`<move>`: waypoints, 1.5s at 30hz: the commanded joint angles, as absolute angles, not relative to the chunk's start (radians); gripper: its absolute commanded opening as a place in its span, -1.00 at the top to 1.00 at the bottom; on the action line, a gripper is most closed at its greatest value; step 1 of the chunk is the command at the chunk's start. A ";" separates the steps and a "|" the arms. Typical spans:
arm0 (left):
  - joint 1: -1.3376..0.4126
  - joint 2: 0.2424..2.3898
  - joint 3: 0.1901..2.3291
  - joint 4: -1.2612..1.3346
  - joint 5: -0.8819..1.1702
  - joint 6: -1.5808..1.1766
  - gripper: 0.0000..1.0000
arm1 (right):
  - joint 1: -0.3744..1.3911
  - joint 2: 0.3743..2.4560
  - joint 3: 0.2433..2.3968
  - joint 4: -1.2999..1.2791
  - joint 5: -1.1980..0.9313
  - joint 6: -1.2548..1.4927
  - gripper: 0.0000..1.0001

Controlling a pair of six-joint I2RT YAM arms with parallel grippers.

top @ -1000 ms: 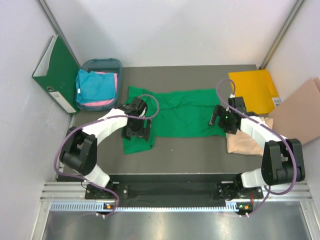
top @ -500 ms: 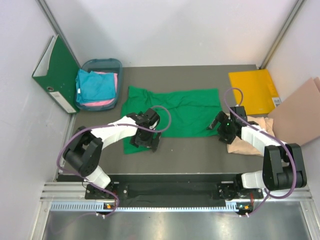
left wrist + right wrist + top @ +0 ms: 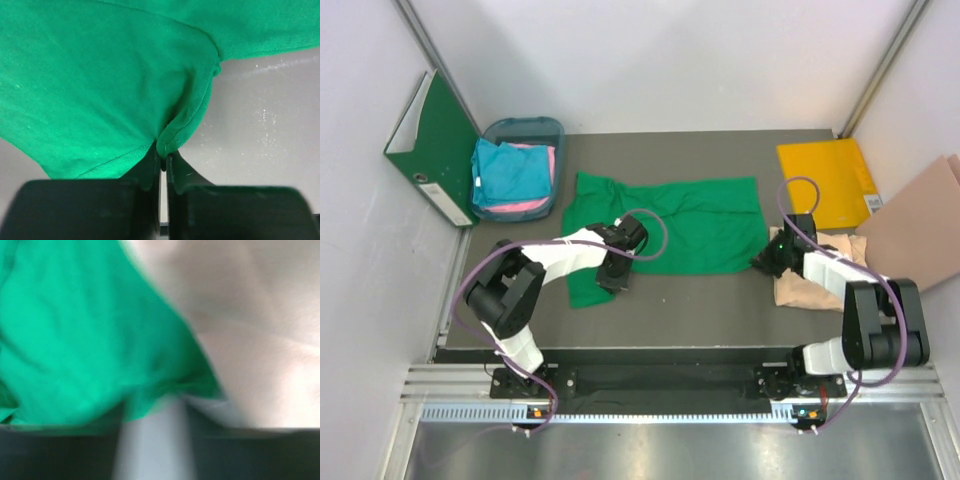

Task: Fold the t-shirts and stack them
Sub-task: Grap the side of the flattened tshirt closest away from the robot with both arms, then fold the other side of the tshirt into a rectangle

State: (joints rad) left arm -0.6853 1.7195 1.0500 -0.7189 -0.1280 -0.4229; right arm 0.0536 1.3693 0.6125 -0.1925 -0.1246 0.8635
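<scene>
A bright green t-shirt (image 3: 680,225) lies spread across the middle of the table. My left gripper (image 3: 617,275) sits low on its near-left part. In the left wrist view that gripper (image 3: 163,159) is shut on a small fold of the green hem (image 3: 175,135). My right gripper (image 3: 766,262) rests at the shirt's near-right corner. The right wrist view is blurred; there the green corner (image 3: 100,340) lies at that gripper (image 3: 155,425), which is still closing. A beige-peach t-shirt (image 3: 820,288) lies under the right arm. Teal-blue (image 3: 505,170) and pink (image 3: 535,205) t-shirts sit folded in the tub.
A grey-blue tub (image 3: 546,128) stands at the back left, next to an upright green ring binder (image 3: 430,150). A yellow folder (image 3: 825,180) lies at the back right. A brown sheet (image 3: 920,225) leans at the right edge.
Both grippers moved toward the near edge of the green shirt, came down onto it and began to close; the left is now shut on its hem, the right still partly open.
</scene>
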 commanded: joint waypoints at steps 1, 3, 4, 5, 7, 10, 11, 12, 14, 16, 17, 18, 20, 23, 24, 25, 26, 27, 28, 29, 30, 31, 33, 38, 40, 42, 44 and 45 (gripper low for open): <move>-0.686 1.744 1.086 -0.739 -0.239 -0.466 1.00 | 0.038 1.451 0.656 -0.190 -0.087 0.871 1.00; -0.684 1.718 1.092 -0.758 -0.271 -0.483 1.00 | 0.038 1.454 0.686 -0.210 -0.092 0.862 1.00; -0.684 1.709 1.106 -0.774 -0.282 -0.488 1.00 | 0.038 1.441 0.693 -0.222 -0.098 0.859 1.00; -0.684 1.700 1.117 -0.810 -0.296 -0.495 1.00 | 0.038 1.428 0.701 -0.229 -0.098 0.854 1.00; -0.684 1.677 1.155 -0.854 -0.352 -0.514 1.00 | 0.040 1.393 0.710 -0.257 -0.095 0.845 1.00; -0.683 1.667 1.218 -0.945 -0.449 -0.535 1.00 | 0.038 1.346 0.733 -0.287 -0.101 0.827 1.00; -0.680 1.667 1.236 -0.981 -0.468 -0.535 1.00 | 0.038 1.333 0.741 -0.290 -0.100 0.816 1.00; -0.678 1.677 1.253 -0.992 -0.491 -0.537 1.00 | 0.038 1.324 0.747 -0.293 -0.095 0.808 1.00; -0.673 1.692 1.310 -1.015 -0.541 -0.534 1.00 | 0.040 1.313 0.771 -0.301 -0.097 0.784 1.00; -0.670 1.730 1.373 -1.043 -0.574 -0.528 1.00 | 0.038 1.333 0.796 -0.304 -0.097 0.762 1.00; -0.669 1.747 1.394 -1.051 -0.604 -0.523 1.00 | 0.038 1.342 0.822 -0.308 -0.098 0.741 1.00; -0.669 1.785 1.417 -1.069 -0.623 -0.517 1.00 | 0.038 1.354 0.834 -0.304 -0.103 0.732 1.00; -0.667 1.846 1.492 -1.087 -0.676 -0.511 1.00 | 0.040 1.394 0.866 -0.281 -0.109 0.710 1.00; -0.664 1.910 1.592 -1.121 -0.739 -0.505 1.00 | 0.038 1.469 0.919 -0.258 -0.120 0.681 1.00; -0.661 1.945 1.617 -1.126 -0.773 -0.497 1.00 | 0.038 1.494 0.939 -0.256 -0.123 0.669 1.00; -0.657 1.962 1.659 -1.127 -0.784 -0.491 1.00 | 0.038 1.543 0.957 -0.258 -0.126 0.661 1.00; -0.647 1.979 1.681 -1.129 -0.793 -0.485 1.00 | 0.040 1.566 1.000 -0.258 -0.126 0.643 1.00; -0.640 2.009 1.701 -1.127 -0.799 -0.476 1.00 | 0.038 1.590 1.023 -0.262 -0.126 0.632 1.00; -0.632 2.023 1.745 -1.127 -0.802 -0.471 1.00 | 0.040 1.632 1.043 -0.267 -0.126 0.623 1.00; -0.617 2.037 1.767 -1.135 -0.805 -0.469 1.00 | 0.038 1.650 1.081 -0.268 -0.126 0.611 1.00; -0.611 2.066 1.791 -1.138 -0.805 -0.463 1.00 | 0.040 1.666 1.100 -0.273 -0.123 0.607 1.00; -0.603 2.078 1.834 -1.143 -0.808 -0.460 1.00 | 0.038 1.696 1.115 -0.275 -0.120 0.603 1.00; -0.584 2.112 1.873 -1.144 -0.808 -0.443 1.00 | 0.038 1.726 1.161 -0.281 -0.120 0.595 1.00; -0.566 2.180 1.986 -1.132 -0.836 -0.399 1.00 | 0.040 1.822 1.232 -0.288 -0.117 0.597 1.00; -0.561 2.203 2.034 -1.123 -0.851 -0.373 1.00 | 0.040 1.873 1.261 -0.299 -0.133 0.592 0.99; -0.558 2.241 2.092 -1.118 -0.877 -0.347 1.00 | 0.040 1.897 1.270 -0.295 -0.162 0.591 0.93; -0.554 2.285 2.138 -1.115 -0.896 -0.319 1.00 | 0.040 1.930 1.290 -0.296 -0.181 0.577 0.09; -0.554 2.299 2.176 -1.109 -0.902 -0.305 1.00 | 0.040 1.934 1.293 -0.299 -0.192 0.575 -0.18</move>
